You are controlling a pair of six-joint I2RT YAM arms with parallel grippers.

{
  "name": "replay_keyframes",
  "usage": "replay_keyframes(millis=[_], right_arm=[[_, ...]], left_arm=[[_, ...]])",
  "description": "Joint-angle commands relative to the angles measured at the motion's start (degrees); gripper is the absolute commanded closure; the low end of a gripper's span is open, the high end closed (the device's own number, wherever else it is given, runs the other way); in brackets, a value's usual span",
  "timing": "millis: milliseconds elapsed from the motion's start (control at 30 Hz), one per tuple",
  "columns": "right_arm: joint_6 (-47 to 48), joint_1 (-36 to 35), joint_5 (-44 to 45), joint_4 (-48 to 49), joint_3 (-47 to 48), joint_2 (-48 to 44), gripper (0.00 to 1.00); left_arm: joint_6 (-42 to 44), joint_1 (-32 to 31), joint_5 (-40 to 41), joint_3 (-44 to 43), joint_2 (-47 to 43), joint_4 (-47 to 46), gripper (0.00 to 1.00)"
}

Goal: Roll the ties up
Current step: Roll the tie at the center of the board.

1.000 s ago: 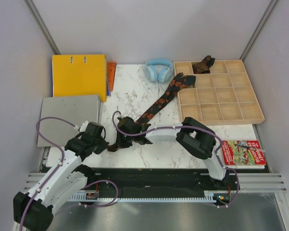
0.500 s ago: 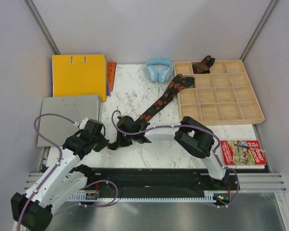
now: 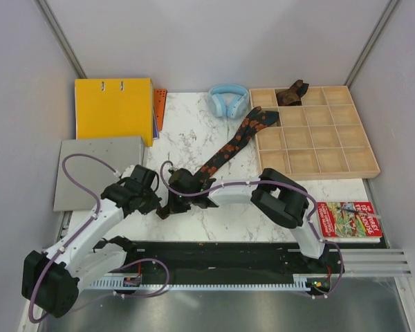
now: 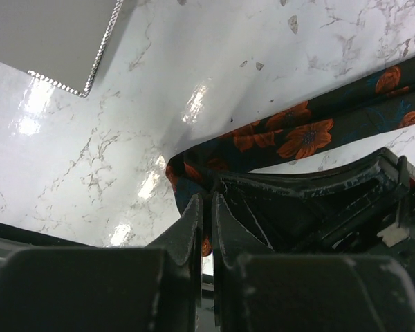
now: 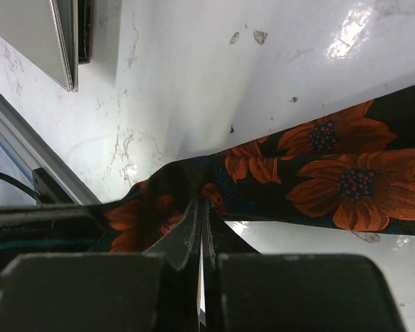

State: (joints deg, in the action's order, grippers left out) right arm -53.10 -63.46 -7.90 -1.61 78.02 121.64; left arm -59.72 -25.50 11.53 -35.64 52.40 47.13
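Find patterned tie (image 3: 232, 146) laid out as a long strip on marble board (image 3: 187, 131), slanting from far end at left edge of tray (image 3: 332, 138), just beside headphones (image 3: 228, 100), down to near end between both grippers; see that near end bunched and folded, lifted a little off the marble in the wrist views; see left gripper (image 4: 206, 207) clenched, fingers almost touching, a scrap of orange print caught in the slit between them, so grasping patterned tie at its near end; see right gripper (image 5: 199, 211) clenched as well, tips pinching a fold of the same tie right next to the left one, the two grippers nearly touching; find brown tie (image 3: 290, 93) bunched in a far-row compartment of tray, second from left, one end poking over the far rim; cannot tell whether rolled; note yellow binder (image 3: 114, 109) at far left, grey plate (image 3: 97, 169) in front of it, book (image 3: 349, 218) near right arm's base.
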Motion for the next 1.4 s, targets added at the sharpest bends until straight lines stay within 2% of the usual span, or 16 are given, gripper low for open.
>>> replay_keyframes(millis=[0, 333, 667, 967, 1167, 1200, 1300, 1367], right_arm=[[1.9, 1.6, 0.5, 0.8, -4.3, -5.1, 1.0], [4.6, 6.6, -0.4, 0.3, -13.6, -13.5, 1.0], [5.2, 7.7, -0.4, 0.5, -19.1, -19.5, 1.0], [4.2, 7.7, -1.6, 3.1, -24.0, -24.3, 1.0], [4.3, 6.8, -2.1, 4.1, -25.1, -25.8, 1.0], [4.6, 6.7, -2.0, 4.1, -24.9, -25.8, 1.0], [4.9, 5.8, -2.7, 4.1, -23.9, -25.5, 1.0], [4.9, 5.5, -2.8, 3.8, -23.2, -25.3, 1.0]], left_arm=[[2.8, -0.4, 1.7, -4.1, 4.1, -4.3, 0.98], [3.6, -1.8, 2.1, -8.6, 13.9, -7.3, 0.98], [2.8, -4.5, 3.8, -10.5, 22.1, -9.3, 0.98], [2.3, -4.9, 4.5, -11.2, 28.4, -12.4, 0.92], [1.2, -4.9, 4.1, -11.6, 29.2, -12.6, 0.81], [1.3, -4.9, 4.0, -11.8, 28.7, -12.6, 0.73], [1.7, -4.9, 3.7, -12.4, 28.1, -12.5, 0.6], [1.8, -4.9, 3.5, -12.6, 27.2, -12.2, 0.55]])
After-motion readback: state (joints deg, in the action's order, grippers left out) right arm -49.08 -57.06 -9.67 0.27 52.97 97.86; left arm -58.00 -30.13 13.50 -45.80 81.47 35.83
